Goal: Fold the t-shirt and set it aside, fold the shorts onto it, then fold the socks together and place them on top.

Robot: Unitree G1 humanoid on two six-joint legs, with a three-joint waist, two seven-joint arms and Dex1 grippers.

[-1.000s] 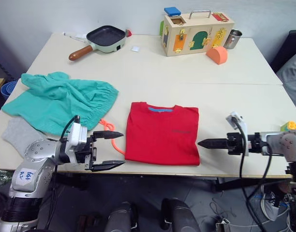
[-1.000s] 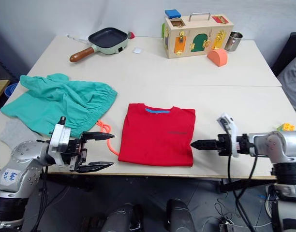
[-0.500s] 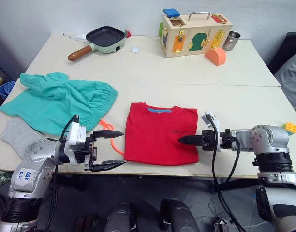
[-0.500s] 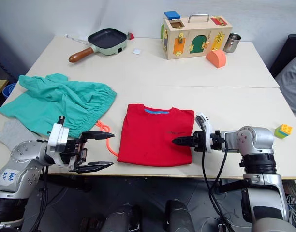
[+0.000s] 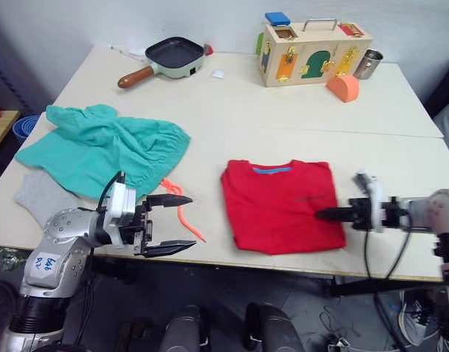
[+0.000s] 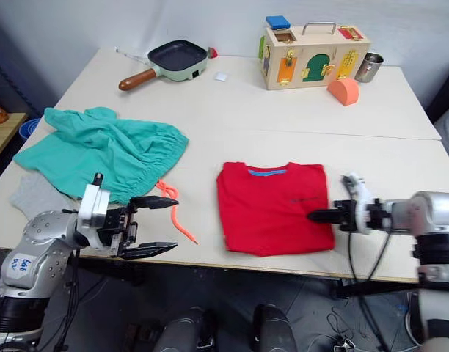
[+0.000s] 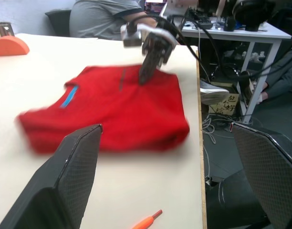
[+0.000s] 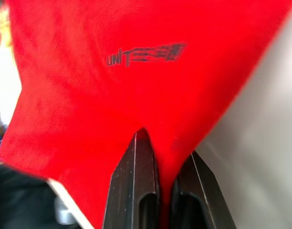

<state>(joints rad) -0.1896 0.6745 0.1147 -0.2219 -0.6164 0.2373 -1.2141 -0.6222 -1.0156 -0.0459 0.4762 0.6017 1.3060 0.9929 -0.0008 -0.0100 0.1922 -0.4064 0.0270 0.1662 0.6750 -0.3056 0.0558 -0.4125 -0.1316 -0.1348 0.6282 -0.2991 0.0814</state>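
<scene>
The red t-shirt (image 5: 283, 205) lies folded flat near the table's front edge, collar toward the far side. My right gripper (image 5: 320, 215) reaches in from the right and is shut on the t-shirt's right edge; red cloth is pinched between its fingers (image 8: 136, 191). The teal shorts (image 5: 100, 147) lie crumpled at the left, their orange drawstring (image 5: 182, 216) trailing toward the front. One grey sock (image 5: 41, 198) pokes out from under the shorts. My left gripper (image 5: 193, 221) hovers open at the front edge, over the drawstring, holding nothing.
A frying pan (image 5: 173, 55), a wooden latch box (image 5: 316, 44), a metal cup (image 5: 368, 64) and an orange block (image 5: 343, 86) stand along the far side. Bare table (image 5: 283, 117) lies between them and the clothes. A seated person (image 7: 108, 16) is beyond the table's right end.
My right gripper has shut on the t-shirt's right edge and dragged the shirt to the right, widening its gap from the shorts. The camera has also shifted. The left gripper stays open.
</scene>
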